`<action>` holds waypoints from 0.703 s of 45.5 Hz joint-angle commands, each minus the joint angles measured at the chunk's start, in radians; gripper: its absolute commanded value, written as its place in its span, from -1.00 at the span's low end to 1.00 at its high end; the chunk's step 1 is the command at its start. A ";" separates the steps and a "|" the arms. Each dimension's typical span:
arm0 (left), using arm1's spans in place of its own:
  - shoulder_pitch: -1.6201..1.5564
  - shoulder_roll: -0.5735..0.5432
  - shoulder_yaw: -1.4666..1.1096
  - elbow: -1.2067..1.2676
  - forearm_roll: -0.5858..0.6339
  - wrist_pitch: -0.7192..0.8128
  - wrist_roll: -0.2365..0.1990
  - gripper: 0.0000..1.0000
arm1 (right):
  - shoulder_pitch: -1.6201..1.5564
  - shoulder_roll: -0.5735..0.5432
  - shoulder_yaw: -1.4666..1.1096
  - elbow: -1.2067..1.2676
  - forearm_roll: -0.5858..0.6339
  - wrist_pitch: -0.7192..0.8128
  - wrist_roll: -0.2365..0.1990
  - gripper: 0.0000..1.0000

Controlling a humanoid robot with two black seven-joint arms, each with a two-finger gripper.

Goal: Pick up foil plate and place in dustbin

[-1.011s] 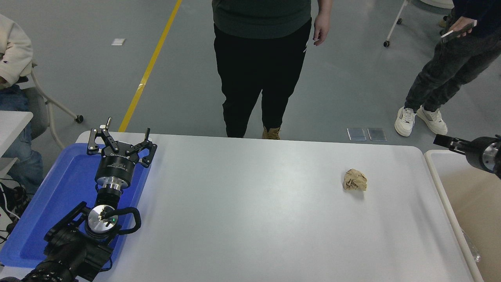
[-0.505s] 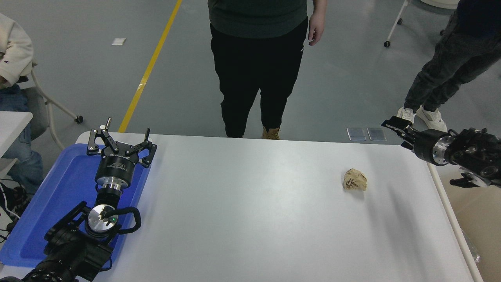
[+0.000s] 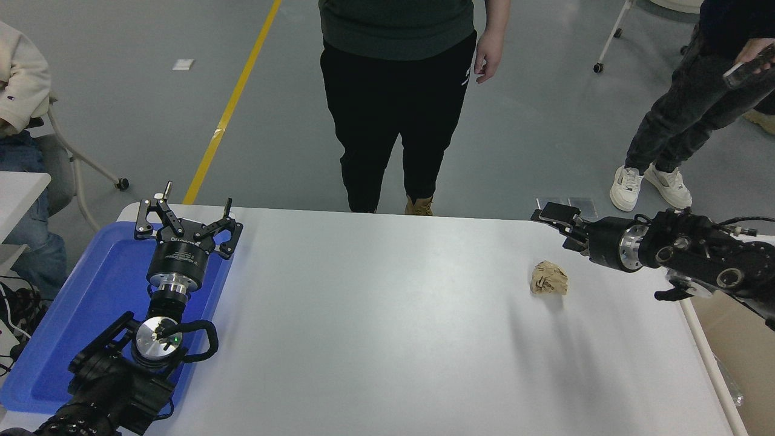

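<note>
The foil plate is not plainly in view; a sliver of something shiny (image 3: 729,387) lies inside the dustbin by its left rim, and I cannot tell what it is. The dustbin (image 3: 707,357) shows only as a cream rim and tan interior at the right edge, beside the table. My right gripper (image 3: 556,215) reaches in from the right, hanging above the table's far right corner, just beyond the paper ball, with nothing seen in it. Seen edge-on, its state is unclear. My left gripper (image 3: 186,215) is parked open over the blue tray at the lower left.
A crumpled brown paper ball (image 3: 549,278) lies on the white table (image 3: 375,315) near the right arm. A flat blue tray (image 3: 91,290) sits at the left edge. One person stands at the far side, one at the upper right, one sits at the left.
The right arm has swung left, from over the dustbin to above the table's far right corner. The left arm and the paper ball have not moved.
</note>
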 commanded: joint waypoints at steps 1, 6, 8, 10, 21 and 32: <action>0.000 0.001 -0.001 0.000 0.000 0.000 0.000 1.00 | 0.131 -0.056 -0.190 0.134 -0.038 0.001 -0.004 1.00; 0.000 -0.001 0.000 0.000 0.002 -0.001 0.002 1.00 | 0.218 -0.081 -0.308 0.209 -0.033 0.004 -0.003 1.00; 0.000 -0.001 0.000 0.000 0.002 0.000 0.002 1.00 | 0.263 -0.084 -0.366 0.245 -0.033 0.004 -0.001 1.00; 0.000 -0.001 0.000 0.000 0.002 0.000 0.002 1.00 | 0.307 -0.084 -0.419 0.280 -0.031 0.004 -0.001 1.00; 0.000 -0.001 0.000 0.000 0.002 -0.002 0.002 1.00 | 0.455 -0.029 -0.607 0.331 0.033 0.018 0.000 1.00; 0.000 -0.001 0.000 0.000 0.002 -0.002 0.002 1.00 | 0.556 -0.015 -0.689 0.335 0.108 0.105 -0.001 1.00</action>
